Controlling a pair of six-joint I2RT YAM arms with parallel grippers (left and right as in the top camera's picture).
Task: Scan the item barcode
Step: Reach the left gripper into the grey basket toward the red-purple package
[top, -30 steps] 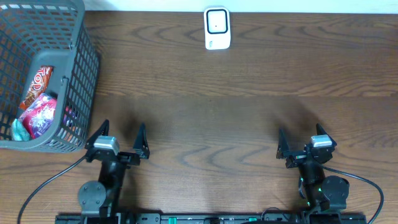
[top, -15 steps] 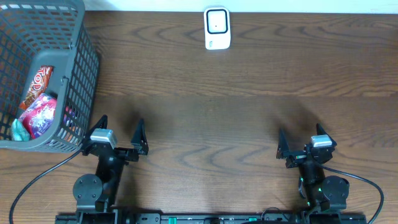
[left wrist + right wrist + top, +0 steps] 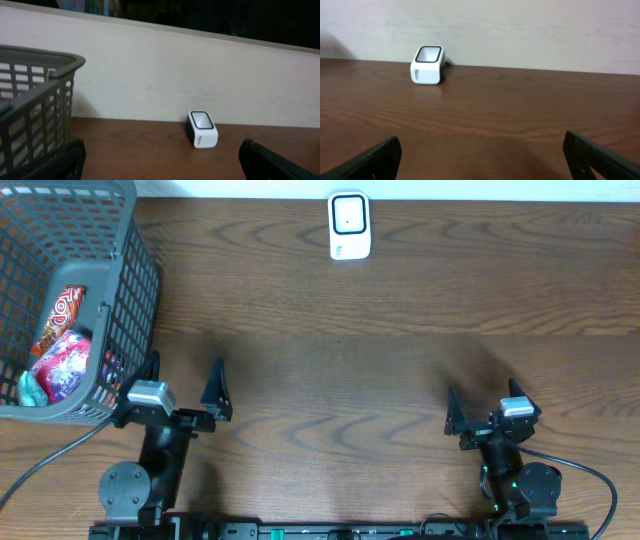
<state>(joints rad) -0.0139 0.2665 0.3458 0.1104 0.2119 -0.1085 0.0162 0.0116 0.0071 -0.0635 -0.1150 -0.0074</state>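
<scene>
The grey mesh basket (image 3: 140,270) sits at the tabletop's (image 3: 400,360) far left corner. Inside it a red packet (image 3: 62,315) lies with its long axis running from near edge to far edge, slightly slanted; a pink packet (image 3: 62,365) lies just nearer. No barcode can be made out. The white scanner (image 3: 349,225) stands at the middle of the far edge, window facing up. The left gripper (image 3: 183,370), beside the basket, and the right gripper (image 3: 483,395), near the near edge, both have fingers spread wide, holding nothing
</scene>
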